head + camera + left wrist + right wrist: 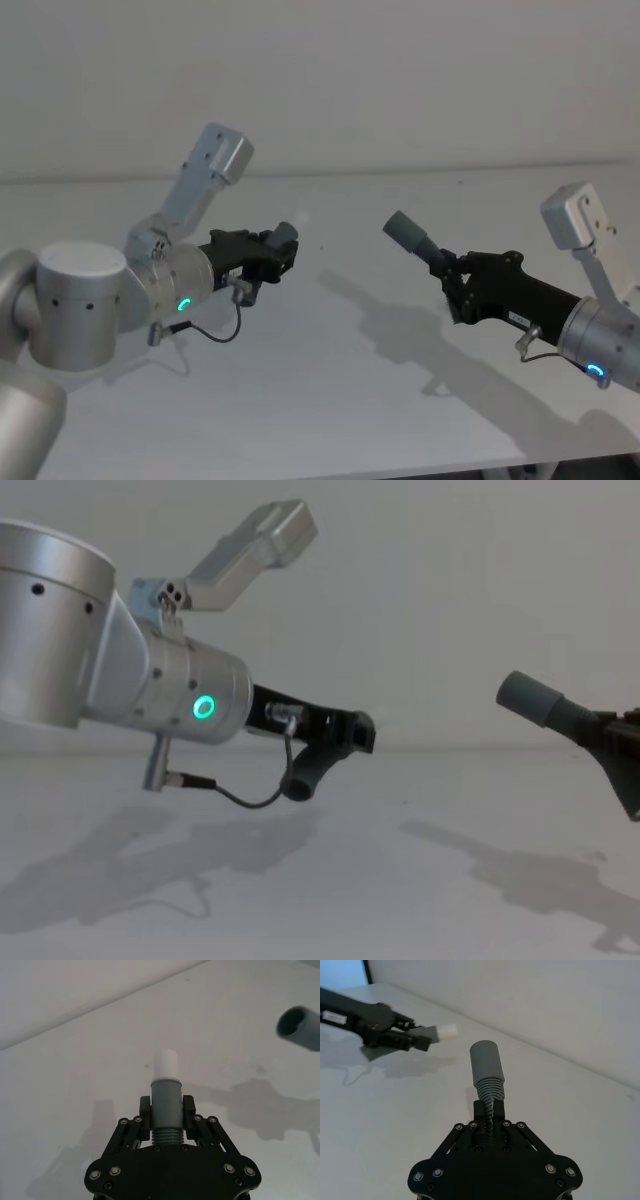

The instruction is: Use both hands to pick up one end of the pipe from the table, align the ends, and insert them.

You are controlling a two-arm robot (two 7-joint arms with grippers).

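Left tool [280, 249] pinches the white-tipped piece [165, 1095], right tool [447, 272] the cuffed piece [407, 232]; both lifted, well apart; alignment looks next.

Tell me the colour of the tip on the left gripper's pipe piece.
White tip; the left wrist view shows it best.

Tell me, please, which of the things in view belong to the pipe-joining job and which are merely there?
Belong to the job: left end effector, gripping the white-tipped pipe piece; right end effector, gripping the grey-cuffed pipe piece; the table beneath.
Merely there: the wall behind; the thin cable under the left wrist.
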